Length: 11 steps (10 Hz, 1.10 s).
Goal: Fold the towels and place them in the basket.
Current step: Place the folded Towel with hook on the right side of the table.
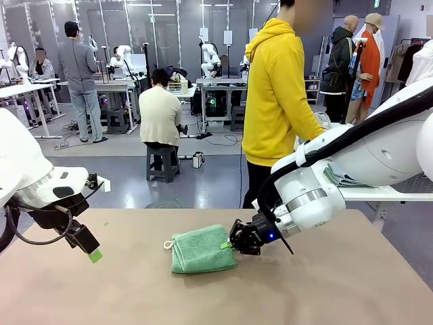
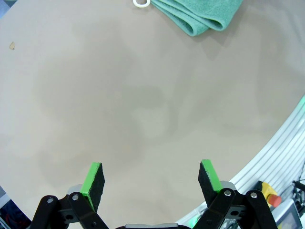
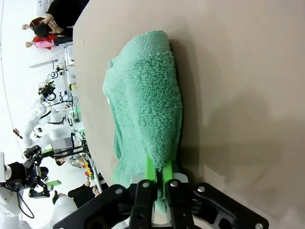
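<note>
A folded mint green towel (image 1: 201,248) with a white loop at its left end lies in the middle of the table. My right gripper (image 1: 232,245) is shut on the towel's right edge; the right wrist view shows its green pads (image 3: 150,168) pinching the towel (image 3: 145,109) between them. My left gripper (image 1: 93,254) hangs open over the table's left side, well away from the towel. In the left wrist view its fingers (image 2: 94,180) stand wide apart over bare table, with the towel (image 2: 200,14) at the top edge. The basket is out of view.
The tan table (image 1: 304,291) has bare surface around the towel. A person in a yellow hoodie (image 1: 277,95) stands at the far side. A small mark (image 2: 12,46) sits on the table surface in the left wrist view.
</note>
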### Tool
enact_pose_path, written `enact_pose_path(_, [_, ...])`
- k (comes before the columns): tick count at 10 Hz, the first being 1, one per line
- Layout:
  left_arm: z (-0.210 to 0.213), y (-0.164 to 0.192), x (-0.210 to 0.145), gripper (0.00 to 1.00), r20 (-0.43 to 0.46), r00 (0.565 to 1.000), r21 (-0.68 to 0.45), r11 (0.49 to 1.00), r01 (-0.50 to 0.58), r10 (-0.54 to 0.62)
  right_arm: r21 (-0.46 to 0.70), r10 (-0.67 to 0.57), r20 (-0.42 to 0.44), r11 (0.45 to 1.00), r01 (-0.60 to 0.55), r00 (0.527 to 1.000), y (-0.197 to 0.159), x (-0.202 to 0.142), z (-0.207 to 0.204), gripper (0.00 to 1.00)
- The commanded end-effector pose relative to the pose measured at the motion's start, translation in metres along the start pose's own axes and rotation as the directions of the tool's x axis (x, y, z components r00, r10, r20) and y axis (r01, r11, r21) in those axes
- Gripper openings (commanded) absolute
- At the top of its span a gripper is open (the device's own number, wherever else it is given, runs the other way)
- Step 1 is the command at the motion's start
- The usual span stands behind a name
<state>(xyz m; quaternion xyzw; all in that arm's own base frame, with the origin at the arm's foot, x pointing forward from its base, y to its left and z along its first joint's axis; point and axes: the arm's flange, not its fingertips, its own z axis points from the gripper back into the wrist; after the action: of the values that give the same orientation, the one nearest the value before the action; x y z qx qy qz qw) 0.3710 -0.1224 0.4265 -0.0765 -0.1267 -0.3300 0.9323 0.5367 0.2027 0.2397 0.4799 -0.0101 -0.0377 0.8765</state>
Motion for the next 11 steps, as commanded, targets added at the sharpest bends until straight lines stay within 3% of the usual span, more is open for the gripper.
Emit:
enact_pose_path(1, [-0.001,0.000,0.000,1.00,-0.005,1.000,0.011,1.000,-0.001,0.001,0.011,0.024,0.007,1.000,-0.024,1.000,0.000,-0.013,-0.003,0.00])
enact_pose_path(9, [-0.001,0.000,0.000,1.00,-0.005,1.000,0.011,1.000,-0.001,0.001,-0.001,-0.001,-0.004,1.000,0.001,1.000,-0.001,-0.003,-0.001,0.00])
enact_pose_path(11, [-0.001,0.000,0.000,1.00,-0.005,1.000,0.011,1.000,-0.001,0.001,-0.025,0.052,0.015,0.998,-0.052,0.999,-0.004,-0.008,0.013,0.06])
